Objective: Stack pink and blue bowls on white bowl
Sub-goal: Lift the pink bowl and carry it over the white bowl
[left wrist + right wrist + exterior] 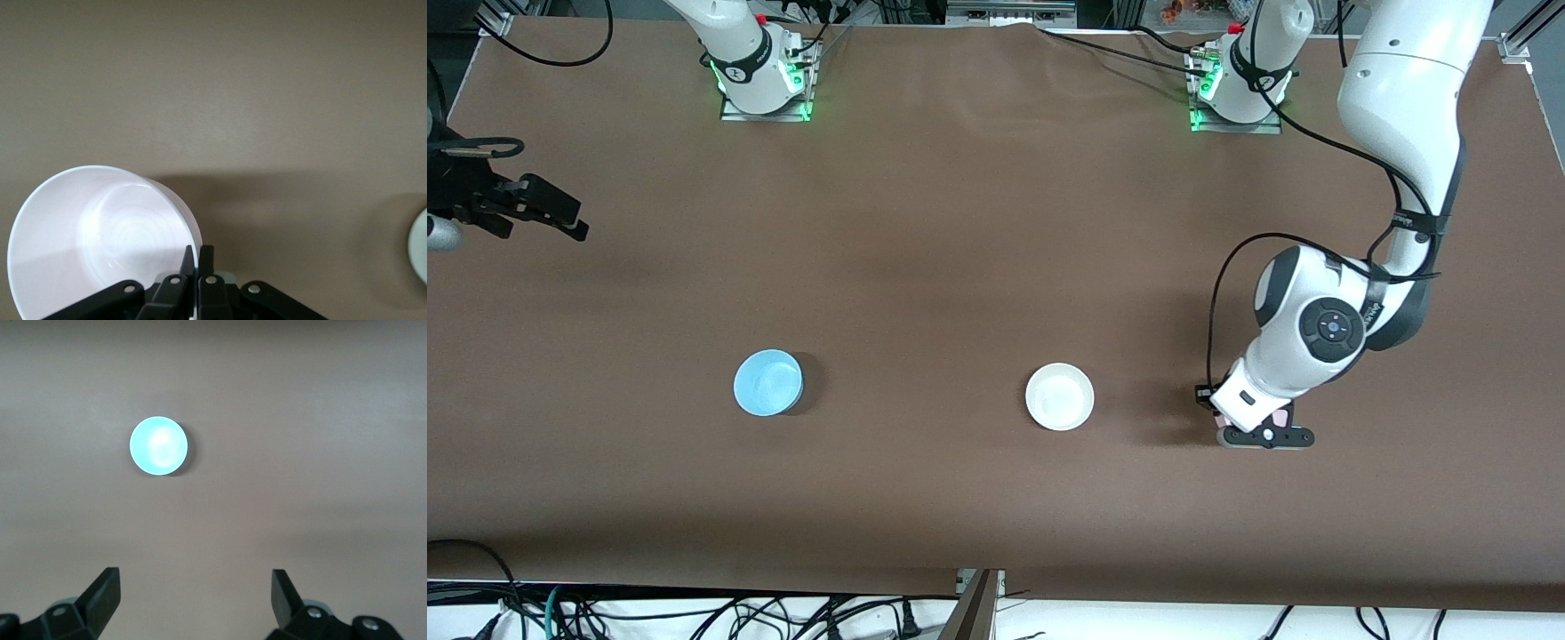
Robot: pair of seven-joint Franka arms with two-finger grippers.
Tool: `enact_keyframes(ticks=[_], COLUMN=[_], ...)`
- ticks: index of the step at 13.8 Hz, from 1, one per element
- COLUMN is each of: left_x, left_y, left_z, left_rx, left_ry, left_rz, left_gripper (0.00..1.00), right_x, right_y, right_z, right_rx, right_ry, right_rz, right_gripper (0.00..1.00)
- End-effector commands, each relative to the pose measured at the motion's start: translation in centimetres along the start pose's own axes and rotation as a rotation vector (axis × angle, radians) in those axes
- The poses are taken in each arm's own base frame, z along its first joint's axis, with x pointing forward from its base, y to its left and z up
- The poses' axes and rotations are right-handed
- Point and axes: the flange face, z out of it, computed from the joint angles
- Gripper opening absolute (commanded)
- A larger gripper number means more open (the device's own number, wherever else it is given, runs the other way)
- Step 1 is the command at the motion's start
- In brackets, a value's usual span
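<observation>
Left gripper (197, 257): jaws pinching pink bowl (100, 233) rim, beside white bowl (1059, 396), toward the left arm's end. Lifting level advised. Right gripper (195, 590): waiting, jaws spread, high over table.

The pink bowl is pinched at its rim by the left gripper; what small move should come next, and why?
Probably lift the pink bowl and carry it toward the white bowl. The left gripper is shut on its rim, and the white bowl sits empty beside it, toward the right arm's end. The blue bowl is untouched; the right gripper waits open.
</observation>
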Motion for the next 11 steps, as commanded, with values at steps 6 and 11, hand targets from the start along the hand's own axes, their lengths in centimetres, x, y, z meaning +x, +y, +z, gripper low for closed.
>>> enact_keyframes(ticks=[6,11], left_x=[-1.2,-3.6], left_y=[8.0,14.0], left_z=[-3.7,-3.6], left_rx=[0.024,0.031], left_ry=[0.003,-0.002], left_rz=[-0.129,-0.187], left_gripper=[0.00,0.00], right_x=[0.0,0.0], right_y=[0.4,0.4], right_z=[-0.6,-0.6], right_rx=[0.013,0.013], right_ry=[0.000,0.000], right_rz=[0.005,0.005], right_gripper=[1.00,1.00])
